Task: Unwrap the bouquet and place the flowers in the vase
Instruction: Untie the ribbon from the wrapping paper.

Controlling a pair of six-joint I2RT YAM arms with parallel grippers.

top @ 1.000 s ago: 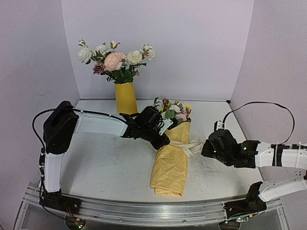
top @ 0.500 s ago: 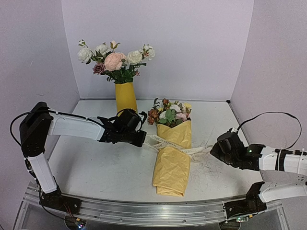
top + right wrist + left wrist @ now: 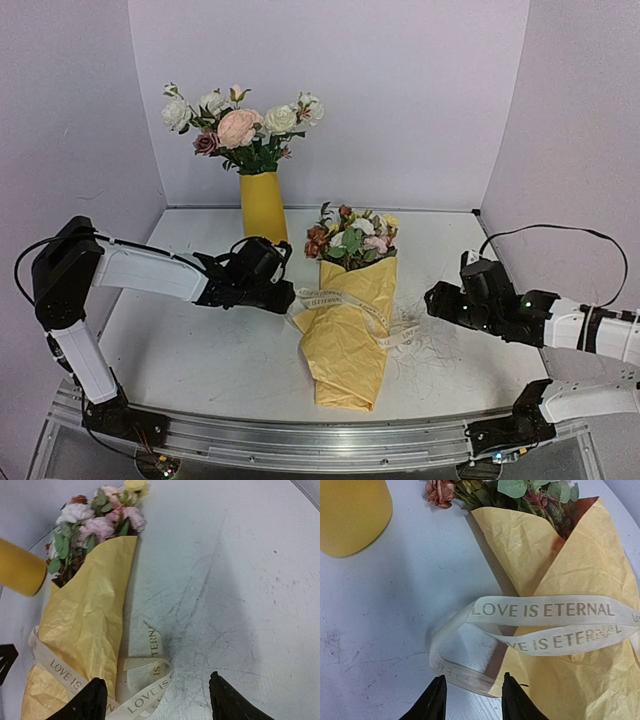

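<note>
Down the middle of the counter point(image 3: 200, 350) lay the bouquet point(image 3: 350, 325), flat on its side, its crinkled yellow-orange paper cone pointing toward the arms and the flowers point(image 3: 352, 235) spilling out at the far end: rust, white, pink and a dab of yellow among green leaves. And look at that ribbon point(image 3: 338, 298): cream, printed LOVE IS ETERNAL, draped slack across the cone with no knot to be seen, one loop flopped onto the counter on the left and more loops trailing off the right side. The left claw point(image 3: 287, 300) sat low at the cone's left edge, and from its wrist view the two black fingers point(image 3: 436, 702) stood apart, with the near edge of that left loop lying just ahead of the gap and nothing pinched between them. Over on the other side, the right claw point(image 3: 432, 300) hung a little off the cone's right edge, jaws spread wide; its own camera had the ribbon's right-hand loops on the scuffed counter just ahead of the fingertips point(image 3: 92, 700), untouched as far as could be seen. Back by the wall stood the vase point(image 3: 263, 205), upright and bright yellow, just left of the bouquet's blooms and apart from them, filled with a big bunch of white and pink roses point(image 3: 238, 125). Not every small stem was inside the paper.
</note>
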